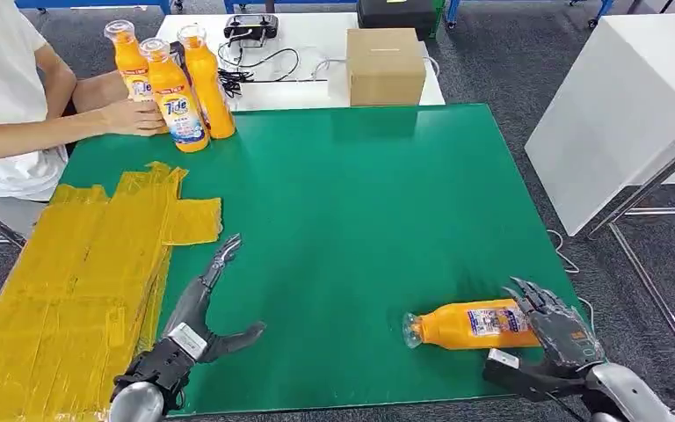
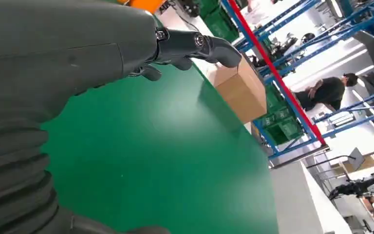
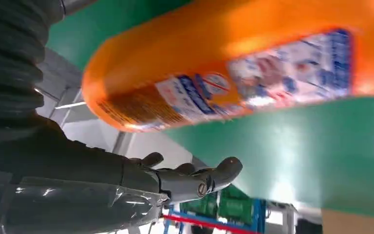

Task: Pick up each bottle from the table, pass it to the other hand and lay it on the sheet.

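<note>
An orange bottle (image 1: 473,324) lies on its side on the green table (image 1: 360,202) near the front right, cap pointing left. My right hand (image 1: 552,330) is at its base end with fingers spread, beside it and not gripping. The right wrist view has the bottle (image 3: 233,68) close above the dark fingers (image 3: 195,178). My left hand (image 1: 198,316) is held open above the table at the front left, next to the yellow sheet (image 1: 88,272). Its fingers (image 2: 195,44) stretch over the green surface. Three more orange bottles (image 1: 176,88) stand upright at the back left.
A person's hand (image 1: 132,116) rests against the standing bottles; the person sits at the back left. A cardboard box (image 1: 385,66) and cables (image 1: 259,61) sit on a white table behind. A white table (image 1: 615,105) stands to the right.
</note>
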Controlling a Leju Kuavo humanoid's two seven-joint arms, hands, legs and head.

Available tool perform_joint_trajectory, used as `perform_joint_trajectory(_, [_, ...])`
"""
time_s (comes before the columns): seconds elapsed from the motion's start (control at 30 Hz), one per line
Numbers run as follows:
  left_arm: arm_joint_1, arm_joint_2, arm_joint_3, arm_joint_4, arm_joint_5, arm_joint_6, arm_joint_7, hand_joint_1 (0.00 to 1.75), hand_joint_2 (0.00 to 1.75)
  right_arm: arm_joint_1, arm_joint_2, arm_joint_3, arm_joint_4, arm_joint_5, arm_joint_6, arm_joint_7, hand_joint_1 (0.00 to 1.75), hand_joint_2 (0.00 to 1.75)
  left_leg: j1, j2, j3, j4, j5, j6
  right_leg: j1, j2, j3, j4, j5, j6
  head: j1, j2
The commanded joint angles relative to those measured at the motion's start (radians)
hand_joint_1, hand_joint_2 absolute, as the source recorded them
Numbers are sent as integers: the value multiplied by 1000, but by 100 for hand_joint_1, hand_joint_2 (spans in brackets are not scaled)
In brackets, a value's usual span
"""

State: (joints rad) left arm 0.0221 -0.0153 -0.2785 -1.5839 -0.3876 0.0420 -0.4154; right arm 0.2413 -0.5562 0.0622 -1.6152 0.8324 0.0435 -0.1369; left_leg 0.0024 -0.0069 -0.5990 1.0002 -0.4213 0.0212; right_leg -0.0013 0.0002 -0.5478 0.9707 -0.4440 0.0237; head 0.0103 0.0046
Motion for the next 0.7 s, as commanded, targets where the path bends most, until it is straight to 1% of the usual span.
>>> perform_joint_trajectory(0.03, [-47,8,-12,97,22,3,-10,0,175,-9,-63,27,105,-13,38,11,0,175,1,-1,5,-2,-1,-1,1,-2,6,-3,-1,0,0,0])
perform_joint_trajectory(0.07, [-53,7,-13,103,19,11,-13,0,175,-11,-75,41,118,-8,48,16,0,175,0,-1,3,-1,0,-1,0,-1,3,-2,0,0,0,0])
perform_joint_trajectory(0.1, [-57,7,-15,106,19,12,-13,0,175,-10,-82,49,124,-5,51,22,0,175,1,-1,5,-2,-1,-1,0,-2,6,-3,-1,0,0,0])
perform_joint_trajectory(0.17, [-63,6,-17,111,24,13,-15,0,175,-14,-100,74,141,12,55,42,9,175,1,-2,5,-2,-1,-1,1,-2,6,-3,-1,0,0,0])
perform_joint_trajectory(0.2, [-63,6,-18,111,24,14,-15,0,175,-15,-103,79,147,13,56,43,31,175,1,-1,3,-1,0,0,1,-1,4,-2,0,0,0,0])
perform_joint_trajectory(0.23, [-64,7,-20,110,25,15,-16,0,175,-21,-109,92,156,20,54,47,31,175,0,-1,5,-2,-1,-1,0,-2,6,-3,-1,0,0,0])
perform_joint_trajectory(0.27, [-64,7,-20,110,25,15,-16,0,175,-21,-109,92,156,20,54,47,31,175,1,-1,3,-1,0,0,1,-1,4,-2,0,0,0,0])
perform_joint_trajectory(0.3, [-64,7,-20,110,25,15,-16,0,175,-21,-109,92,156,20,54,47,31,175,1,-1,6,-2,-1,-1,1,-1,7,-4,-1,0,0,0])
perform_joint_trajectory(0.37, [-64,7,-20,110,25,15,-16,0,175,-21,-109,92,156,20,54,47,31,175,0,-1,3,-2,0,0,0,-1,4,-2,0,0,0,0])
perform_joint_trajectory(0.4, [-64,7,-20,110,25,15,-16,0,175,-21,-109,92,156,20,54,47,31,175,1,-1,8,-3,-2,-1,1,-1,9,-5,-1,0,0,0])
perform_joint_trajectory(0.53, [-64,7,-20,110,25,15,-16,0,175,-21,-109,92,156,20,54,47,31,175,1,-1,3,-1,0,0,1,-1,4,-2,0,0,0,0])
perform_joint_trajectory(0.57, [-64,7,-20,110,25,15,-16,0,175,-21,-109,92,156,20,54,47,31,175,1,-1,5,-2,-1,-1,1,-1,6,-3,-1,0,0,0])
perform_joint_trajectory(0.63, [-64,7,-20,110,25,15,-16,0,175,-21,-109,92,156,20,54,47,31,175,1,0,3,-1,0,0,1,0,4,-2,0,0,0,0])
perform_joint_trajectory(0.67, [-64,7,-20,110,25,15,-16,0,175,-21,-109,92,156,20,54,47,31,175,1,-1,5,-2,-1,-1,1,-1,6,-3,0,0,0,0])
perform_joint_trajectory(0.7, [-65,7,-21,110,26,15,-17,0,175,-28,-107,100,163,23,55,50,138,175,1,-1,3,-1,0,-1,1,-1,4,-2,0,0,0,0])
